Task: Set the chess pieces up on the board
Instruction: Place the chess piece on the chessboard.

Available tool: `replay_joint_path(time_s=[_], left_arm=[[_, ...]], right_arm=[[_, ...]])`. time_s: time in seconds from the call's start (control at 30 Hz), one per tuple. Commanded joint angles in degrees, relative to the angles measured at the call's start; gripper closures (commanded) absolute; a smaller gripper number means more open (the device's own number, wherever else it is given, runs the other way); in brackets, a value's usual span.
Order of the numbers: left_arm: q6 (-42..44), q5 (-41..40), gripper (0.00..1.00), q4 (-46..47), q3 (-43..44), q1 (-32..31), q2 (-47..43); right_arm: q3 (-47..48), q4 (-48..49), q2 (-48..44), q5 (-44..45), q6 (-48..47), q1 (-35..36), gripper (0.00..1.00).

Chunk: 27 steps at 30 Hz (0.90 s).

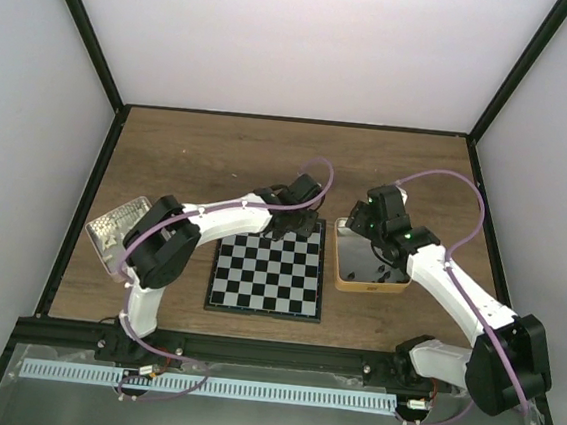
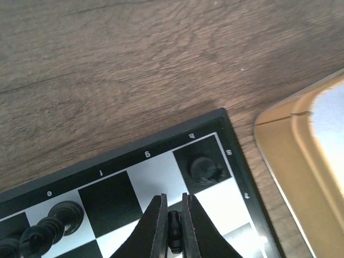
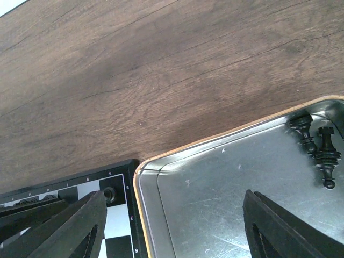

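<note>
My left jaws pinch what seems a black piece over the board. My right jaws gape above the tin.

We see the board checked black and pale silver-grey inside a black rim, black pieces, a tan-sided tin with a silvery inside, a brown wood-grain table and white arms.
</note>
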Motion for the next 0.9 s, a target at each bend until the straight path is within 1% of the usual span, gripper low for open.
replay_joint_path(time_s=[0.0,0.2,0.3,0.4,0.73,0.87], left_arm=[[-0.66,-3.29,0.96,0.50,1.61,0.09,2.21],[-0.71,-3.46,0.95,2.59,1.27,0.09,3.63],[-0.67,-4.50,0.92,3.45,0.78,0.17,4.06],[0.01,-3.31,0.91,4.20,0.86,0.22,4.54],[0.11,-4.59,0.91,3.33,3.05,0.53,6.43],[0.94,-3.50,0.90,3.57,3.55,0.55,6.87]], right_arm=[[0.19,1.25,-0.15,0.84,0.60,-0.58,0.29],[-0.39,1.32,-0.49,0.77,0.65,-0.66,0.28],[-0.31,1.04,-0.56,0.98,0.70,-0.67,0.28],[-0.39,0.94,-0.56,0.97,0.88,-0.65,0.28],[-0.32,1.09,0.05,0.38,1.34,-0.67,0.28],[-0.34,1.06,0.21,0.30,1.20,-0.67,0.28]])
